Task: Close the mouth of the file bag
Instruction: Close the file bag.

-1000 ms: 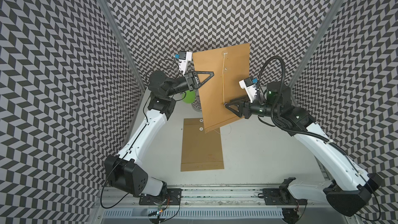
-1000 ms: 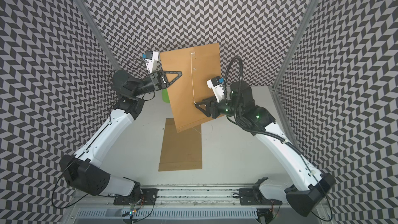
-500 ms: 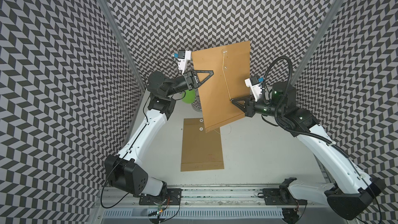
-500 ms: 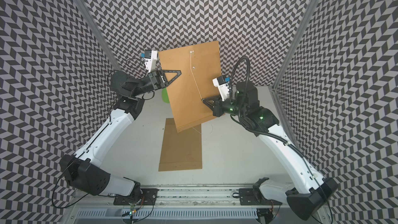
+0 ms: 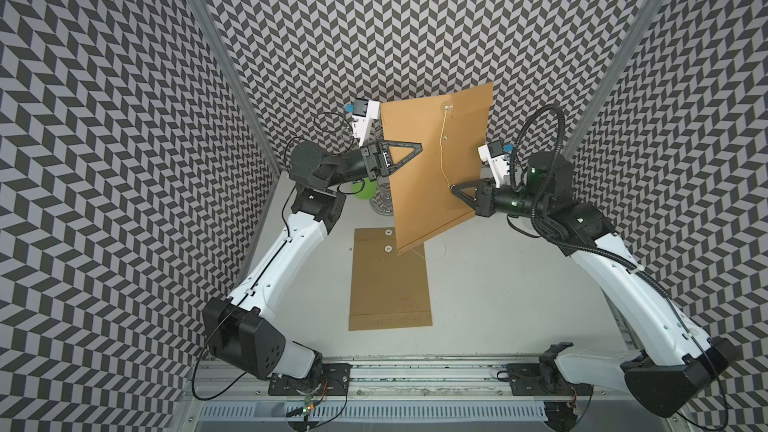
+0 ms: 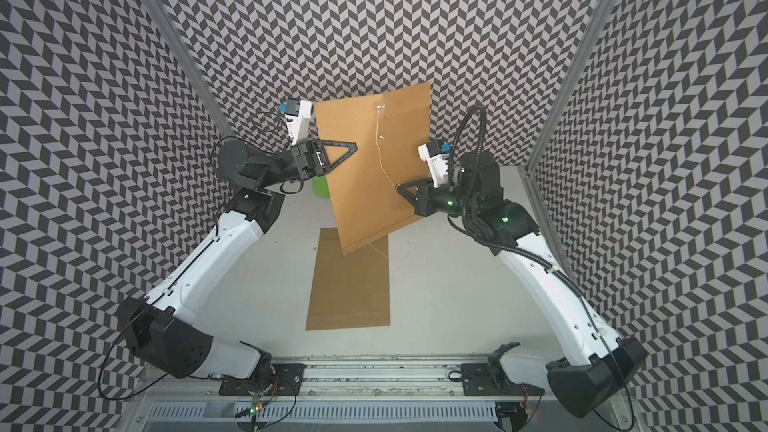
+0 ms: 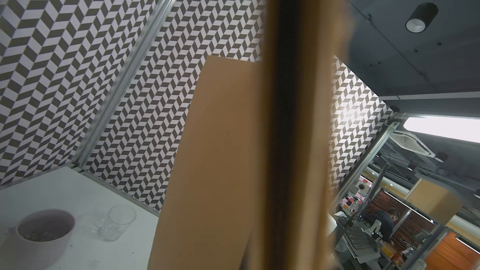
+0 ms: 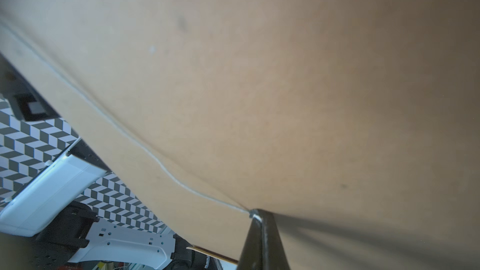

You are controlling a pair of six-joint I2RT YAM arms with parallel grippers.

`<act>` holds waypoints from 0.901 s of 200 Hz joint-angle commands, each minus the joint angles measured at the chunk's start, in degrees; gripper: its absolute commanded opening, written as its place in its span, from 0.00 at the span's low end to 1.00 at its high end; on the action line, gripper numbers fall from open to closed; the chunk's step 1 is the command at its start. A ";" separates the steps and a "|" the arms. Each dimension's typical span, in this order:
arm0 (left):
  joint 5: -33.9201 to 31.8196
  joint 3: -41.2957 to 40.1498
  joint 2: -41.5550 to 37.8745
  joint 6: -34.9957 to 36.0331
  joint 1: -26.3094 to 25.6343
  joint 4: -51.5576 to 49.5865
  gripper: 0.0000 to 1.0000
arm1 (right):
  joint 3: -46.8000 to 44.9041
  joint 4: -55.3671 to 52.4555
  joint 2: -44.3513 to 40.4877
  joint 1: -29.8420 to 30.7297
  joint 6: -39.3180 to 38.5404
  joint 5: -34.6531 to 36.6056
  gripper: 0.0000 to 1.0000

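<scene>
A brown file bag [image 5: 419, 201] [image 6: 365, 209] hangs upright above the table, mouth end up. My left gripper [image 5: 419, 146] [image 6: 355, 145] is shut on its left edge. In the left wrist view the file bag [image 7: 220, 164] fills the middle and hides the fingers. A thin white string [image 5: 442, 151] [image 6: 380, 155] runs down from the round button [image 5: 448, 108] near the top flap. My right gripper [image 5: 453, 189] [image 6: 398, 187] [image 8: 255, 214] is shut on the string's lower end, against the bag's face. The string [image 8: 155, 157] hangs slack across the paper.
A second brown file bag [image 5: 390, 280] [image 6: 349, 280] lies flat mid-table. Behind the held bag stand a green object [image 5: 365, 192], a clear glass [image 7: 118, 220] and a pale bowl [image 7: 44, 229]. Patterned walls close in the left, back and right.
My right gripper has shut on the string and shifted slightly up and to the right along the bag's face. The left arm and the bag have barely moved.
</scene>
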 commanded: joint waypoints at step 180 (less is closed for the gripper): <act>7.17 1.23 -2.78 5.38 -2.31 -0.19 0.00 | 3.34 1.14 -1.63 -8.46 3.88 2.85 0.00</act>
